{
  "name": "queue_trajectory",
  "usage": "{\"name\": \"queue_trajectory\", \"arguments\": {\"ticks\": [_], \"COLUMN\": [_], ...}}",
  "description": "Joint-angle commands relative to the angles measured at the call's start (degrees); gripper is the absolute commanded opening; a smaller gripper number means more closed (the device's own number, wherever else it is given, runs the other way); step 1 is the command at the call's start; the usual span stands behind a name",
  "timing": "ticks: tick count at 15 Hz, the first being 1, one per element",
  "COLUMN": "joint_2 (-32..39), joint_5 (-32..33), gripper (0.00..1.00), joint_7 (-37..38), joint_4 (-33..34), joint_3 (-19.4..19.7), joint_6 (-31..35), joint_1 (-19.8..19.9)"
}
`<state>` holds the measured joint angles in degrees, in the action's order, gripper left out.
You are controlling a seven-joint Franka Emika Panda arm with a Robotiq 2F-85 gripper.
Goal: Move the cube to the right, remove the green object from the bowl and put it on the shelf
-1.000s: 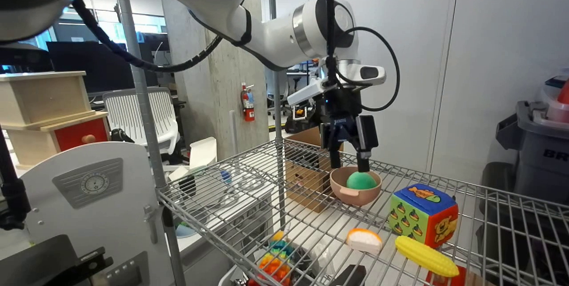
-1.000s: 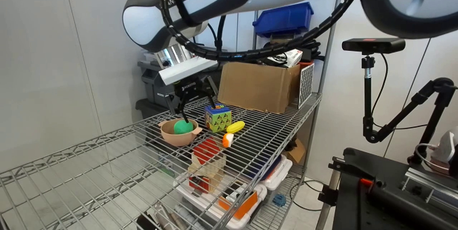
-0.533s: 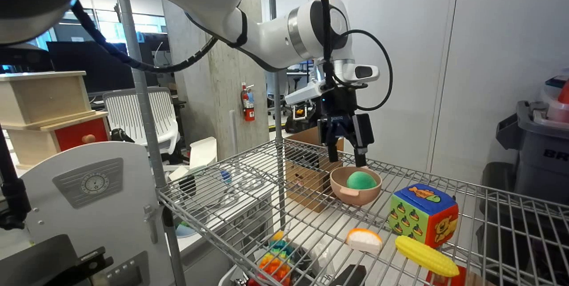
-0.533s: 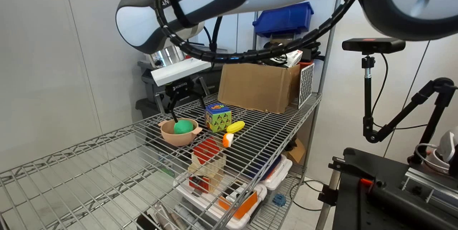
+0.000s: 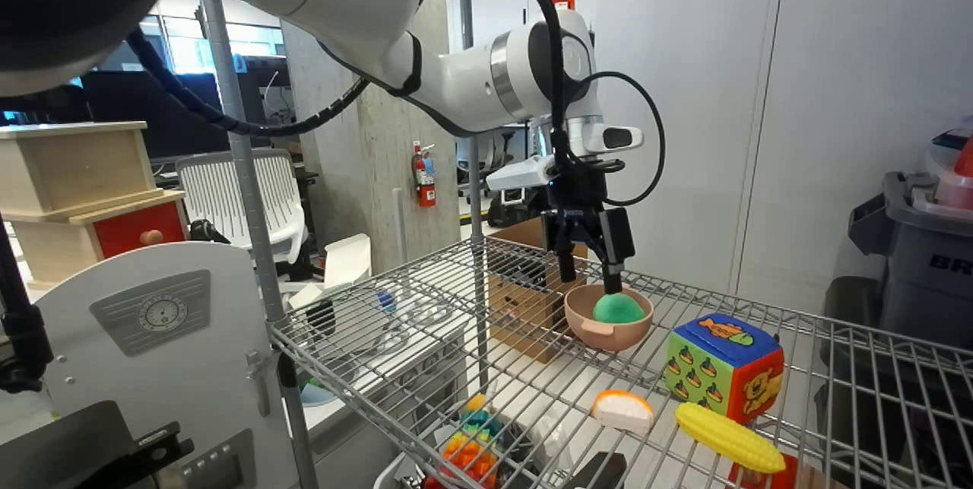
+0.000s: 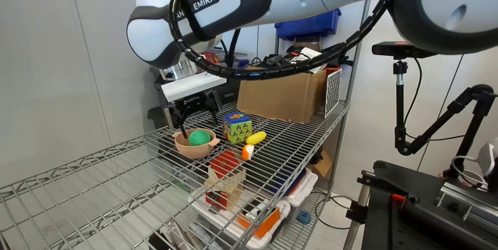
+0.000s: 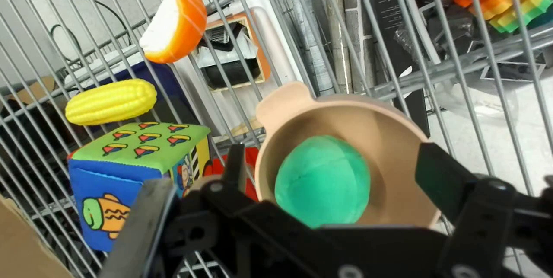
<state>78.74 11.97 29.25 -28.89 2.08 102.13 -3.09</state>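
Green ball [image 7: 322,181] in bowl [image 7: 395,170], centre of wrist view. Gripper [image 7: 333,166] above, spread wide, holding nothing. Fingertip [image 7: 440,178] at frame right overlaps bowl; lowered off-centre, could tip it, spill ball. Cube [image 7: 129,170] at frame left.

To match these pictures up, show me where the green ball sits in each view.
In an exterior view: green ball, lower half, right of centre.
In an exterior view: green ball, lower half, left of centre.
In the wrist view: green ball, lower half, just right of centre.
Shared landmark: cube, right of the green ball in both exterior views, left in the wrist view.
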Motion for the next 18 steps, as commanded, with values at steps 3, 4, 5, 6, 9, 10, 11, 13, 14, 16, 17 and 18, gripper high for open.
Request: {"name": "queue_trajectory", "arguments": {"ticks": [3,4,5,6,9,10,11,13,14,16,17,18], "joint_2": [1.47,1.63,1.68,1.68,1.69,1.69,1.65,1.69,1.83,2.11,2.15,2.13], "joint_5": [-1.43,-1.28,-1.30,-1.33,-1.26,-1.21,-1.24,-1.30,-1.14,-0.78,-0.68,-0.71], "gripper": [1.00,1.00,1.00,1.00,1.00,1.00,1.00,1.00,1.00,1.00,1.00,1.00], "joint_7": [1.09,1.56,1.78,1.99,2.93,3.53,3.88,4.84,5.56,7.00,7.63,8.20], "joint_4": [2.10,2.21,2.22,2.19,2.18,2.14,2.05,1.98,2.02,2.21,2.21,2.14], "joint_3": [-0.73,-0.58,-0.60,-0.64,-0.52,-0.41,-0.43,-0.43,-0.23,0.13,0.25,0.29], "joint_6": [-0.30,0.06,0.09,0.01,-0.09,-0.30,-0.59,-0.89,-0.71,0.00,0.01,-0.22], "joint_1": [0.86,0.86,0.95,1.02,1.16,1.21,1.29,1.55,1.62,1.74,1.82,1.93]}}
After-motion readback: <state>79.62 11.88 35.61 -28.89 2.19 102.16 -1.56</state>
